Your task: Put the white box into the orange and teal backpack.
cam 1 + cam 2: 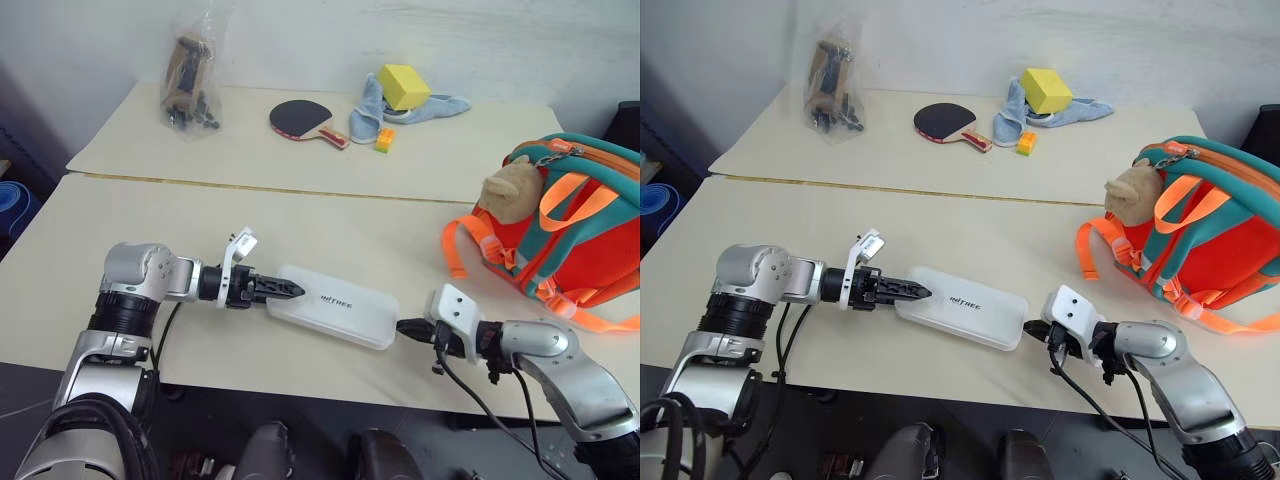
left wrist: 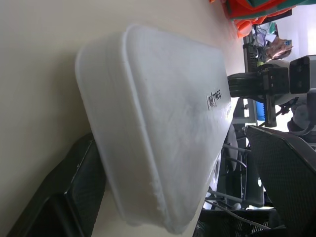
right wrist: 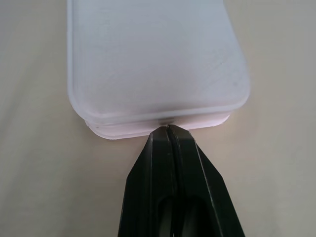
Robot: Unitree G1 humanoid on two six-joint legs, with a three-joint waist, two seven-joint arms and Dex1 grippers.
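Observation:
The white box (image 1: 335, 305) lies flat on the near table, with small dark lettering on top. My left gripper (image 1: 285, 290) is at its left end and open. In the left wrist view one finger (image 2: 74, 202) lies against the box (image 2: 163, 123) and the other stands off its far side. My right gripper (image 1: 408, 326) is shut, and its tips (image 3: 168, 131) touch the edge of the box's right end. The orange and teal backpack (image 1: 570, 235) stands at the right of the table, with a tan plush charm (image 1: 512, 188) on its front.
On the far table lie a red paddle (image 1: 305, 120), a yellow cube (image 1: 403, 85) on a blue cloth (image 1: 368, 118), a small orange-yellow block (image 1: 384, 140) and a clear bag of items (image 1: 188, 75). A seam (image 1: 250, 185) runs between the two tables.

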